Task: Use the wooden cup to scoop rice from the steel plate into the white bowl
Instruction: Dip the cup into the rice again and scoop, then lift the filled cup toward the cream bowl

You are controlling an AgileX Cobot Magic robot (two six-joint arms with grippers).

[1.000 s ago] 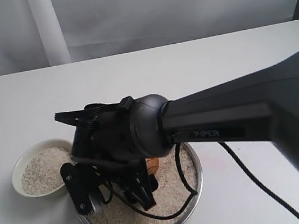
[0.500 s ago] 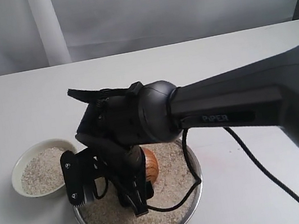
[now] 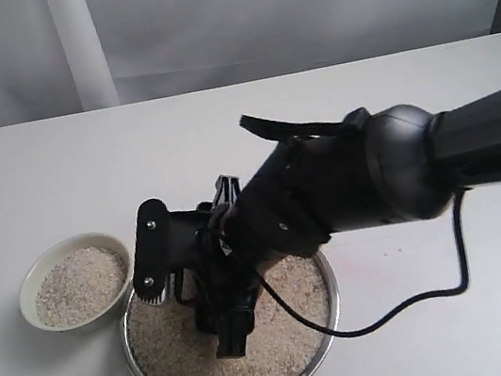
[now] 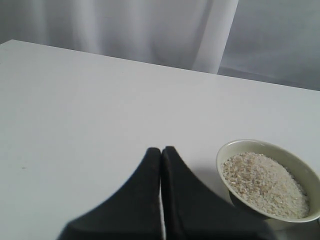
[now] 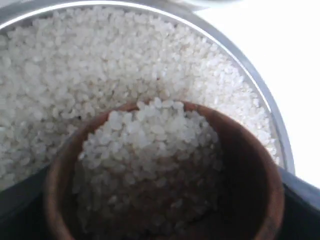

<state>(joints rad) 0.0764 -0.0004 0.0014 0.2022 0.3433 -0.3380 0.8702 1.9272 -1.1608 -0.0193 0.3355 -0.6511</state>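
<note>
rolling its wrist over the steel plate (image 3: 333, 313), the right gripper (image 3: 190, 302) has turned the wooden cup (image 5: 247, 180) from lying on its side to facing mouth-up. in the right wrist view, rice (image 5: 150, 145) now fills the cup nearly to the rim. the dark fingers (image 5: 20, 205) clamp the cup on both sides, low over the plate's own grain. that suggests the scoop is loaded and the next step is to lift it and carry it to the white bowl (image 3: 25, 281), which sits just beside the plate and already holds rice.

compared with 0.5 s ago, the reddish cup no longer shows in the exterior view and is hidden behind the fingers. the arm's bulky wrist has swung toward the right of the plate, so more of the left rice bed is uncovered. the left gripper (image 4: 161, 162) hangs with its jaws pressed together, holding nothing, near the bowl.
</note>
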